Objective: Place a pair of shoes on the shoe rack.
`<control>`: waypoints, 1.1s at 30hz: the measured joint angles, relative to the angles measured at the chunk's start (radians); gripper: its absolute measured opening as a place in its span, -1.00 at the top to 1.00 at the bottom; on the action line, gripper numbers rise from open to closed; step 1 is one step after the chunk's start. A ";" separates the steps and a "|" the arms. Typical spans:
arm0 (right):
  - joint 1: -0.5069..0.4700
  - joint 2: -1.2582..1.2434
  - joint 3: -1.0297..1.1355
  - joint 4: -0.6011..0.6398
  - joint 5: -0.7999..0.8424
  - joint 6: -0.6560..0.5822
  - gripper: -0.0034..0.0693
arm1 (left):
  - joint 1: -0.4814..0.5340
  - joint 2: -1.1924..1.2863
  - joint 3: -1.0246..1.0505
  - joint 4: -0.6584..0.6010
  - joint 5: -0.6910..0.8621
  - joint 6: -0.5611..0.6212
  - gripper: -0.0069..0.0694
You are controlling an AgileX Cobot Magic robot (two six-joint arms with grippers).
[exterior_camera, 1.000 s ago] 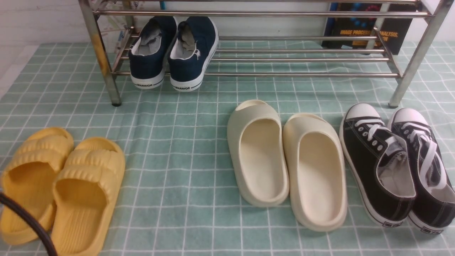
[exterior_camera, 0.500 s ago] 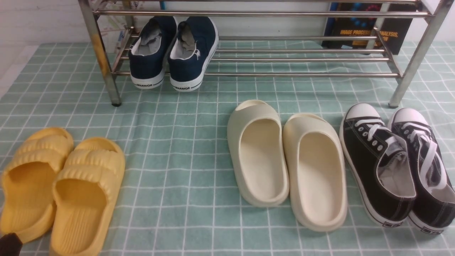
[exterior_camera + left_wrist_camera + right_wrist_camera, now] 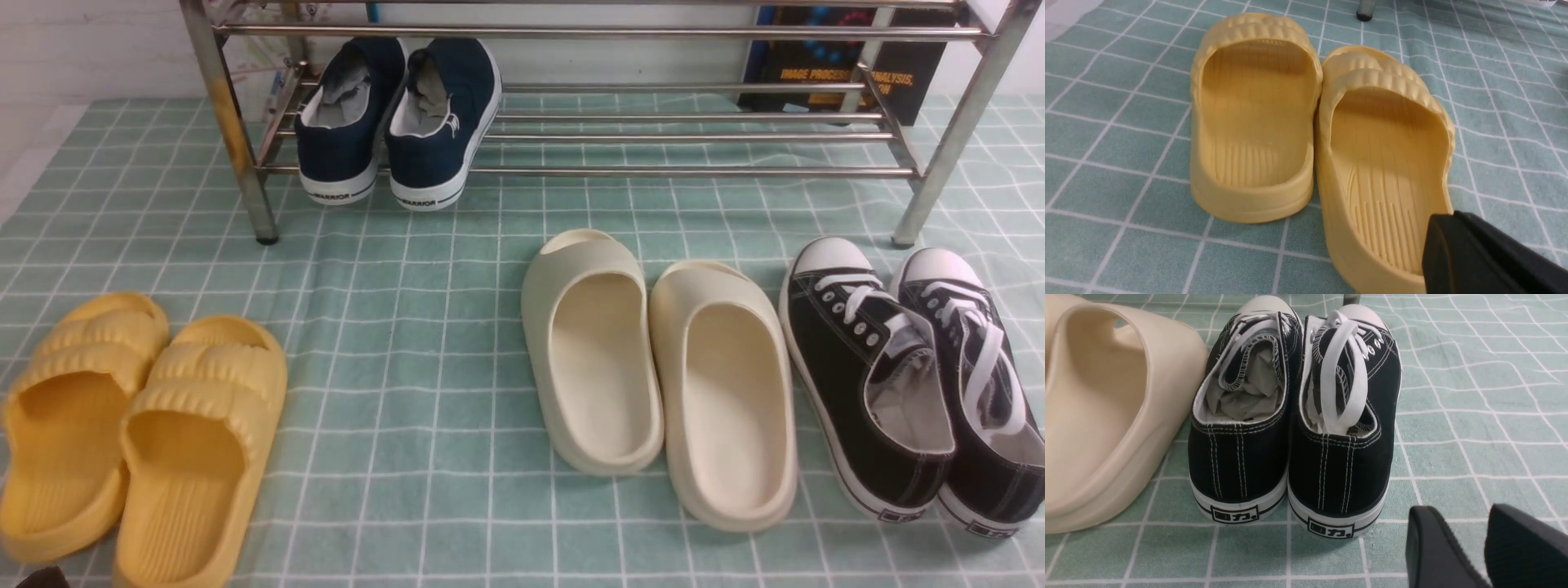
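Note:
The two navy-blue slip-on sneakers [image 3: 397, 122] stand side by side, heels toward me, at the left end of the lower tier of the silver shoe rack [image 3: 653, 171]. Their white heels overhang the front bar. My left gripper [image 3: 1449, 220] is shut and empty, low over the heel of a yellow slide; only a dark sliver of it shows at the bottom left corner of the front view [image 3: 37, 578]. My right gripper [image 3: 1470, 520] is open and empty, just behind and beside the heels of the black lace-up sneakers. It is out of the front view.
A pair of yellow slides [image 3: 131, 433] lies front left, cream slides [image 3: 653, 367] in the middle, and black lace-up sneakers [image 3: 906, 376] front right, all on the green checked cloth. A dark book [image 3: 841, 73] leans behind the rack. The rack's left leg [image 3: 237, 155] is rust-stained.
The left arm's black cable has gone from the bottom left corner of the front view; only a sliver of the gripper tip still shows there. The shoes and rack have not moved.

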 joint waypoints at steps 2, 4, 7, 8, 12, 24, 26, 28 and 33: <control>0.000 0.000 0.000 0.000 0.000 0.000 0.25 | 0.000 0.000 0.000 -0.019 0.000 0.058 0.85; 0.000 0.000 0.000 0.000 0.000 0.000 0.25 | 0.000 0.000 0.000 -0.031 0.000 0.093 0.85; 0.000 0.000 0.000 0.000 0.000 0.000 0.25 | 0.000 0.000 0.000 -0.037 0.000 0.110 0.85; 0.000 0.000 0.000 0.000 0.000 0.000 0.25 | 0.000 0.000 0.000 -0.038 0.000 0.112 0.85; 0.000 0.000 0.000 0.000 0.000 0.000 0.25 | 0.000 0.000 0.000 -0.042 -0.002 0.115 0.85; 0.000 0.000 0.000 0.000 0.000 -0.004 0.25 | 0.000 0.000 0.001 -0.044 -0.002 0.117 0.85; 0.000 0.000 0.000 0.000 0.000 -0.004 0.25 | 0.000 0.000 0.001 -0.044 -0.002 0.117 0.85; 0.000 0.000 0.000 0.000 0.000 -0.004 0.25 | 0.000 0.000 0.001 -0.044 -0.002 0.117 0.85; 0.000 0.000 0.000 0.000 0.000 -0.004 0.25 | 0.000 0.000 0.001 -0.044 -0.002 0.117 0.85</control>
